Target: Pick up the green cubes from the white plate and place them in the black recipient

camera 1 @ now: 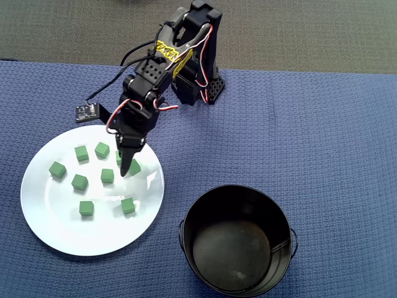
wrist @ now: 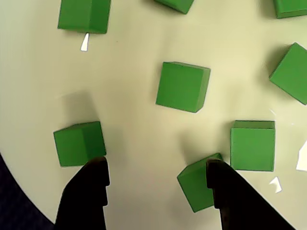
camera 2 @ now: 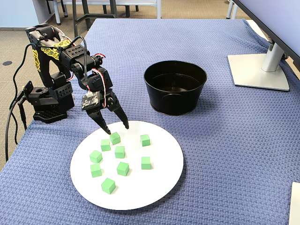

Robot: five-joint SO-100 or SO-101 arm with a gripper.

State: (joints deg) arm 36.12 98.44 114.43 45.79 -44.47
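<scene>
Blue woven cloth covers the worktop (camera 2: pixel 225 140), with a grey monitor stand (camera 2: pixel 260 70) at its far right edge in the fixed view. Taking the white plate (camera 2: pixel 159 187) as landmark: it lies at the near left of the cloth, and the black recipient (camera 2: pixel 175 87) stands well apart beyond its far right rim, upright, with nothing green visible inside in the overhead view. The black arm's base (camera 2: pixel 47 105) sits off the plate's far left side. The jaws (camera 2: pixel 117 127) point down over the plate's far edge and stand open, holding nothing. Nine of the green cubes (camera 2: pixel 120 152) can be counted scattered on the plate in the fixed view; in the overhead view two are partly hidden by the arm. In the wrist view, the two dark fingers (wrist: pixel 86 196) rise from the lower edge, one cube (wrist: pixel 79 143) touching or just beside the left fingertip and a tilted cube (wrist: pixel 195 184) against the right one; bare plate lies between them.
</scene>
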